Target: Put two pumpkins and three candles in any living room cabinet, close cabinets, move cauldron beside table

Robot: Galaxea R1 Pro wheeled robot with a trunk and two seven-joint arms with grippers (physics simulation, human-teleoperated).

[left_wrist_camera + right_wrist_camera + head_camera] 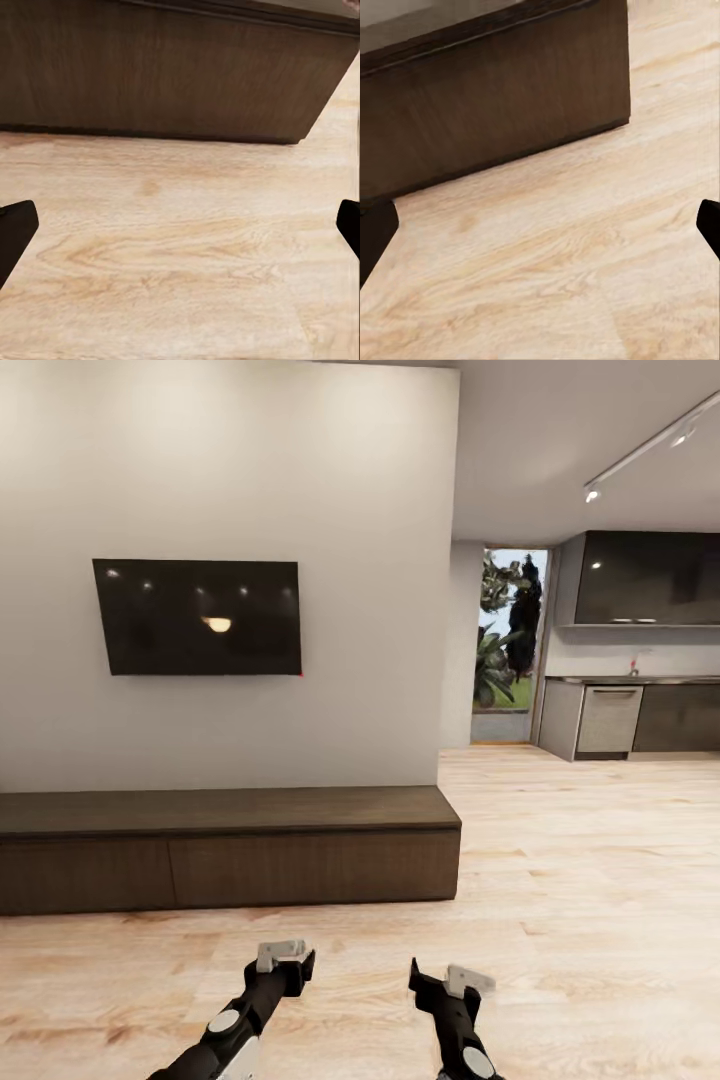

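Note:
The long low dark brown cabinet (225, 850) stands against the white wall under the black TV, its flat drawer fronts all shut and its top bare. My left gripper (288, 963) and right gripper (432, 982) hang low over the wooden floor in front of it, some way short of its front. In the left wrist view the cabinet front (172, 67) lies ahead, and the left gripper (180, 225) is open with nothing between its dark fingertips. The right wrist view shows the cabinet's right end (495, 112); the right gripper (540, 225) is open and empty too. Pumpkins, candles, cauldron and table are out of view.
A black TV (197, 617) hangs on the wall above the cabinet. To the right, light wood floor (580, 860) runs to a kitchen with grey units (630, 715) and a glass doorway (508, 645) onto plants.

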